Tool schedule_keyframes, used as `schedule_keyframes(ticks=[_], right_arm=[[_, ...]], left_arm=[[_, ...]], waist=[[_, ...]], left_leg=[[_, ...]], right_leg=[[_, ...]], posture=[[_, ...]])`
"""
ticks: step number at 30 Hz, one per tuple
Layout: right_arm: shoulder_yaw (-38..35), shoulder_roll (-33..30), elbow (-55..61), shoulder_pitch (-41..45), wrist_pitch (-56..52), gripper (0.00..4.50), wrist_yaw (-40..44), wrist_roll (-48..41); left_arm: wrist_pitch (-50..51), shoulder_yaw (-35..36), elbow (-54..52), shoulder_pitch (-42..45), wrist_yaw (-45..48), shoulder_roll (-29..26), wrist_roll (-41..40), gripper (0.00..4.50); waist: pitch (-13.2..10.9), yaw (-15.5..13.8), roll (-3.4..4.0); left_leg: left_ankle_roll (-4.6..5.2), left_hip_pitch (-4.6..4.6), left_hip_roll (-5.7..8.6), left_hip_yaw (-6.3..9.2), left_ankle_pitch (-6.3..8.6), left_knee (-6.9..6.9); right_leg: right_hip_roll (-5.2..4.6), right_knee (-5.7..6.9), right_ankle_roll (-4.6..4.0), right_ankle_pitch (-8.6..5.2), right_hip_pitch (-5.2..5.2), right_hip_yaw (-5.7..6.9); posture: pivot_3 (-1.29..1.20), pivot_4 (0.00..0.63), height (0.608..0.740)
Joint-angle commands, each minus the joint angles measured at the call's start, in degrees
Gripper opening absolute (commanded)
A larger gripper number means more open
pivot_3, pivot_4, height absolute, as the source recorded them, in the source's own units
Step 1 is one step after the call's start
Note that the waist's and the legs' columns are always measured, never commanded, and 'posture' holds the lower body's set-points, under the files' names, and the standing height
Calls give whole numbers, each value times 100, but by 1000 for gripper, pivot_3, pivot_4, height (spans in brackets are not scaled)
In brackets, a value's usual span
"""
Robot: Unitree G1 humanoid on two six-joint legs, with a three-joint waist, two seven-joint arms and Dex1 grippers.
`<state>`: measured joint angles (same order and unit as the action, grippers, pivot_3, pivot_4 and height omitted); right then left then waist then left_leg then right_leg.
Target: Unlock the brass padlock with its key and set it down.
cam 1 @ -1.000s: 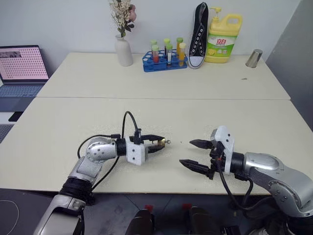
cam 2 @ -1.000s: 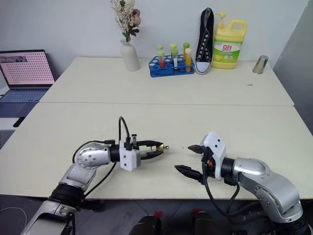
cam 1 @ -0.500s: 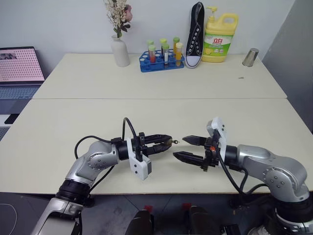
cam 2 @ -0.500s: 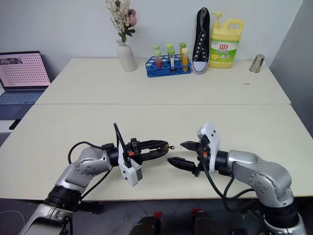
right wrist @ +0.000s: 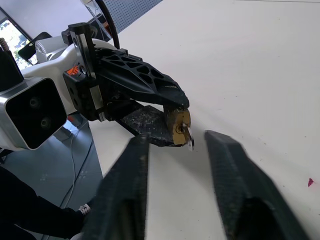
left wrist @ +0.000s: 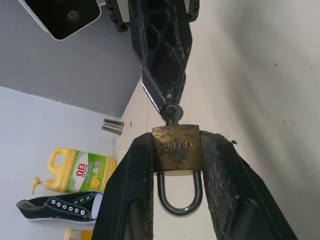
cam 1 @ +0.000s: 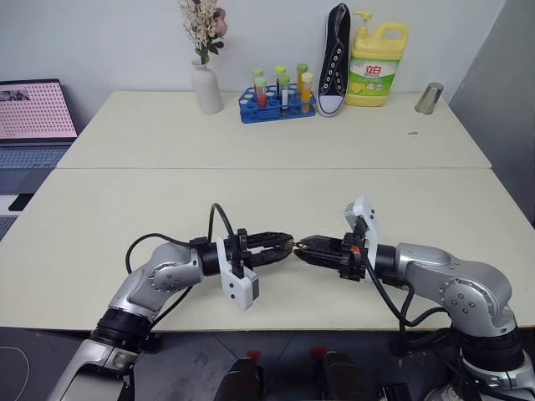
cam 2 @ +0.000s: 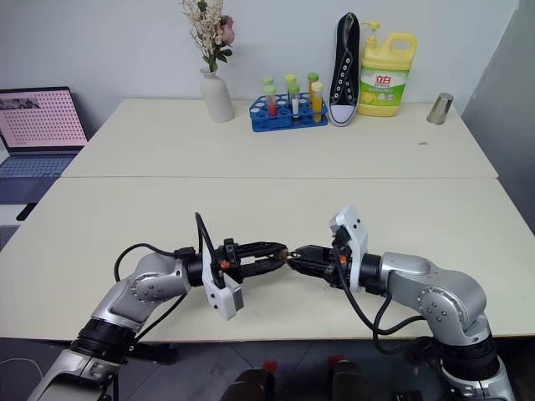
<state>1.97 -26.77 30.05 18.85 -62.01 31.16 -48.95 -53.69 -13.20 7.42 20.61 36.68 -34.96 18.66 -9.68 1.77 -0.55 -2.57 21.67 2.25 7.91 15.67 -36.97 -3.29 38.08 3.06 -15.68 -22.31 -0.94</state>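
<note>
My left gripper (cam 1: 285, 245) hangs just above the cream table (cam 1: 251, 200), pointing right and shut on the brass padlock (left wrist: 177, 149). The padlock's silvery shackle (left wrist: 178, 197) faces back toward the wrist. The small silver key (left wrist: 171, 111) sticks out of the padlock's far end and also shows in the right wrist view (right wrist: 186, 134). My right gripper (cam 1: 303, 246) points left and meets the left one tip to tip. Its black fingers (left wrist: 162, 65) are drawn together on the key's head in the head views. In the right wrist view they are blurred either side of the key.
Along the table's far edge stand a white vase of dried flowers (cam 1: 206, 87), a blue rack of test tubes (cam 1: 279, 104), a black sneaker (cam 1: 335, 58), a yellow detergent bottle (cam 1: 377, 60) and a metal cup (cam 1: 429, 98). An open laptop (cam 1: 33, 113) sits far left.
My right gripper has moved left up to the padlock, and its wide-open fingers have closed in on the key. The left gripper has kept its hold on the padlock.
</note>
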Motion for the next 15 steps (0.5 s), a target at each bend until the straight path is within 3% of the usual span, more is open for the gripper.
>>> schedule_keyframes(ticks=[1,10,15], right_arm=[[-18,-35,114,84,29,126,69,-136],[74,-148,70,173,40,0,212,-147],[-159,-153,-234,407,-532,0,215,-682]], left_arm=[[25,8,-200,66,-120,-60,-86,963],[92,-13,-225,52,-168,-30,-95,963],[1,-33,-189,87,-281,-9,51,963]], waist=[[0,-1,0],[0,0,0],[0,1,0]], left_leg=[[0,0,0,0,0,0],[0,0,0,0,0,0],[0,0,0,0,0,0]], right_leg=[[0,0,0,0,0,1],[0,0,0,0,0,1],[0,0,0,0,0,0]], posture=[[0,150,740],[0,150,740],[0,150,740]])
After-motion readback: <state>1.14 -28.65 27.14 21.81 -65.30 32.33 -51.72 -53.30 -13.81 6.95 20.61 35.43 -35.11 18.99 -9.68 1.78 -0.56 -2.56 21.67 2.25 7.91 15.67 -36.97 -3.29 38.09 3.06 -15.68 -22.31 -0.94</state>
